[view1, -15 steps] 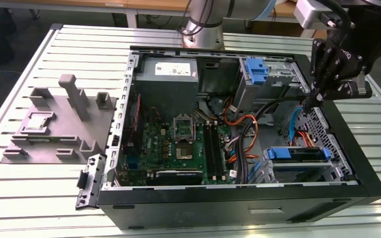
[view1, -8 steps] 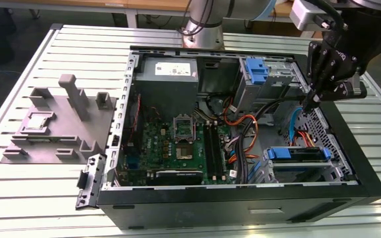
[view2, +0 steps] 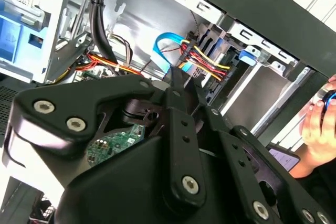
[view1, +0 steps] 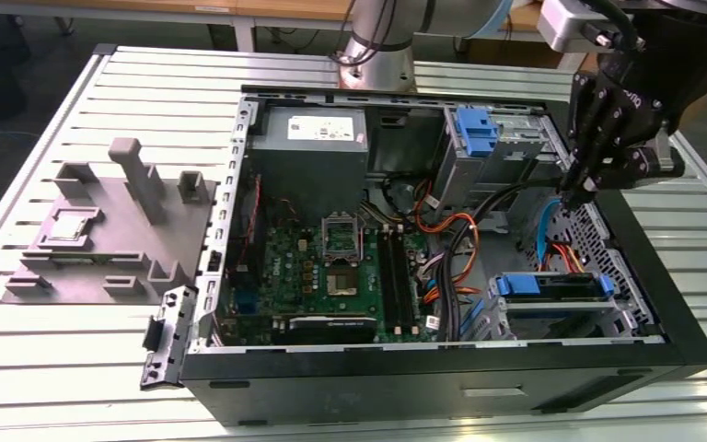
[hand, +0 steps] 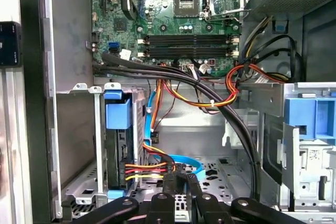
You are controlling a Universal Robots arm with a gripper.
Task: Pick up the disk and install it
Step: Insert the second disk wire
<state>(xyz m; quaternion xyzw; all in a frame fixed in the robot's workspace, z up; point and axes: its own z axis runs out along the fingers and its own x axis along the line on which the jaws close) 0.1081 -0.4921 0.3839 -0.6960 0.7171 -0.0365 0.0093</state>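
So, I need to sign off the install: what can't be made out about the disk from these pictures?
- Seating: in the exterior view the disk sits edge-on in the drive cage, whose walls hide its far end.
- Cabling: in the first wrist view the red-yellow cables run up to the disk, but the cage wall hides the joint.
- Hand, second wrist view: cut off by the picture's edge; what it holds is unclear.

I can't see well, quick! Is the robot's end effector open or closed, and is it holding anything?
End effector: closed, fingertips together, holding nothing.
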